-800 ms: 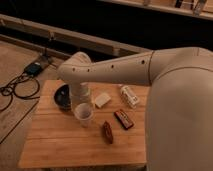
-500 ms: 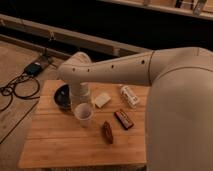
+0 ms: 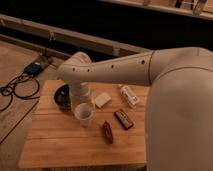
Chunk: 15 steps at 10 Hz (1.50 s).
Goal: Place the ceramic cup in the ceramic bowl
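Observation:
The ceramic cup [image 3: 83, 114] is small and white. It stands upright on the wooden table [image 3: 60, 145], just right of and in front of the ceramic bowl [image 3: 62, 96]. The bowl is round, shallow and dark, and sits near the table's left back edge, partly hidden by my arm. My gripper [image 3: 80, 95] hangs down from the arm's end directly above the cup, beside the bowl's right rim. I cannot tell how close its lower end is to the cup's rim, or whether it touches the cup.
A white packet [image 3: 102, 99] lies right of the cup. A white labelled bottle [image 3: 129, 95] lies on its side further right. A dark snack bar [image 3: 123, 119] and a brown item [image 3: 107, 132] lie in front. Cables [image 3: 17, 87] run over the floor on the left.

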Each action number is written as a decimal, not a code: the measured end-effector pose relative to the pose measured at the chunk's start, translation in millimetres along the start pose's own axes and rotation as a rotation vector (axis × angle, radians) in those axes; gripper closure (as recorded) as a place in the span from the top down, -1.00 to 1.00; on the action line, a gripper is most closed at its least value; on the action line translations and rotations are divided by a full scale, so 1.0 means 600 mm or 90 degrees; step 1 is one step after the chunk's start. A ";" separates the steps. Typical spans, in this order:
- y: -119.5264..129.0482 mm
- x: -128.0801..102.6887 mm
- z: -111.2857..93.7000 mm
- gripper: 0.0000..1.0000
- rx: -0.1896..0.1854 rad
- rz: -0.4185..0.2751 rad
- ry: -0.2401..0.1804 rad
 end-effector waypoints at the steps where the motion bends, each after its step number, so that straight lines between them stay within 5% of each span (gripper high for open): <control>1: 0.000 0.000 0.000 0.30 0.000 0.000 0.000; 13: 0.000 0.000 0.001 0.30 0.000 0.000 0.001; 15: -0.027 -0.018 0.038 0.30 0.004 0.019 0.018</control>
